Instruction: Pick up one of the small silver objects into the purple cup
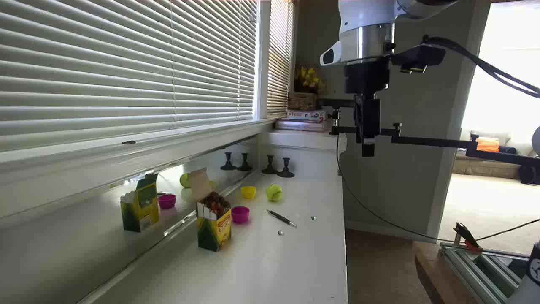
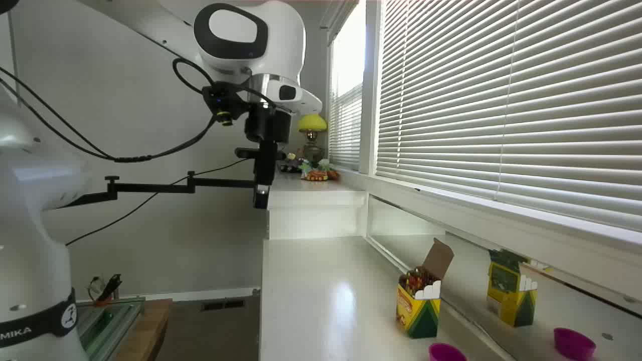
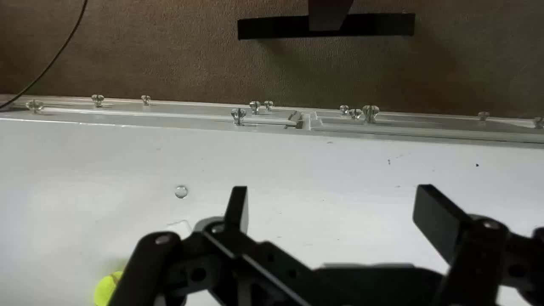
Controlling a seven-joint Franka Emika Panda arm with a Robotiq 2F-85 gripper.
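The purple cup stands on the white counter beside a crayon box; its top part also shows at the bottom of an exterior view. Two small silver objects lie on the counter to its right: a nearer silver object and a farther silver object. A single silver object shows in the wrist view, left of the jaws; the jaws may hide another. My gripper is open with nothing between its fingers. In both exterior views the gripper hangs well above the counter, near its edge.
A yellow-green crayon box, dark pen, yellow cup, tennis ball and dark candle holders stand or lie on the counter. A mirrored wall runs behind. Books lie on the raised ledge.
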